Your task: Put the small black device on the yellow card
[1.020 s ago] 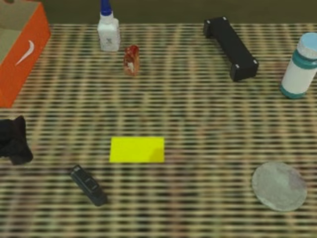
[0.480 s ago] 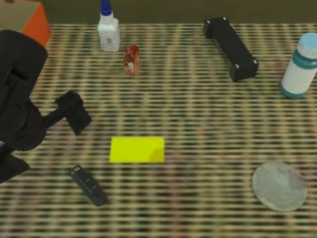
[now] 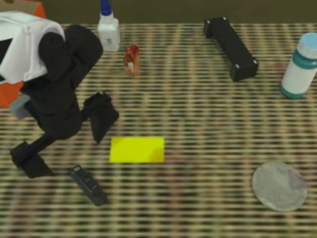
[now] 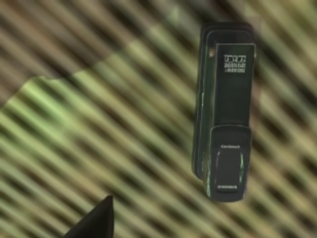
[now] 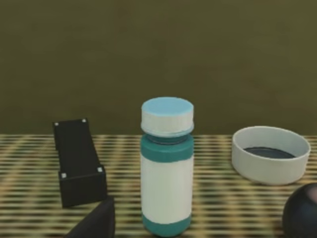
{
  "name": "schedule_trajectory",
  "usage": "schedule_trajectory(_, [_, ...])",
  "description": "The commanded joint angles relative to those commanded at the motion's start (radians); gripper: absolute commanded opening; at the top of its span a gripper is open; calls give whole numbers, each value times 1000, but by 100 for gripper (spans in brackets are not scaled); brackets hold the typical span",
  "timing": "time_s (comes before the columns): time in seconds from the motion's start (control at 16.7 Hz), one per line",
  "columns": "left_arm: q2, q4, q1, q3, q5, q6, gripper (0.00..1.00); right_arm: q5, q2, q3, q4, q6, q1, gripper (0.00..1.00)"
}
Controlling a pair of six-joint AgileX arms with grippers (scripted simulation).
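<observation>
The small black device point(image 3: 88, 185) lies at an angle on the woven mat at the front left, just left of and nearer than the yellow card point(image 3: 137, 149), apart from it. My left gripper point(image 3: 65, 139) hangs open over the mat, one finger point(image 3: 101, 118) by the card's far left corner, the other point(image 3: 29, 161) left of the device. The left wrist view looks down on the device point(image 4: 225, 109), with one fingertip point(image 4: 98, 223) at the frame edge. My right arm is out of the top view; one of its fingertips point(image 5: 96, 220) shows, set wide of centre.
At the back stand a white glue bottle point(image 3: 108, 32), a small red object point(image 3: 131, 59), a long black bar point(image 3: 230, 47) and a white-and-teal bottle point(image 3: 301, 67). An orange box point(image 3: 7, 94) sits back left, a grey disc point(image 3: 279, 186) front right. A white bowl point(image 5: 270, 153) shows beside the bottle.
My left arm has swung in from the left edge over the mat. Its open fingers now straddle the spot just behind the device. Nothing on the table has moved.
</observation>
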Motion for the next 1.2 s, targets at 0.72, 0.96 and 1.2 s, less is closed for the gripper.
schedule_trajectory(0.72, [91, 220, 3, -125, 0, 4, 100, 0, 0, 0, 0, 0, 0, 100])
schedule_trajectory(0.96, [161, 378, 3, -216, 1, 4, 100, 0, 0, 0, 0, 0, 0, 100])
schedule_trajectory(1.2, [171, 396, 3, -228, 1, 4, 100, 0, 0, 0, 0, 0, 0, 100])
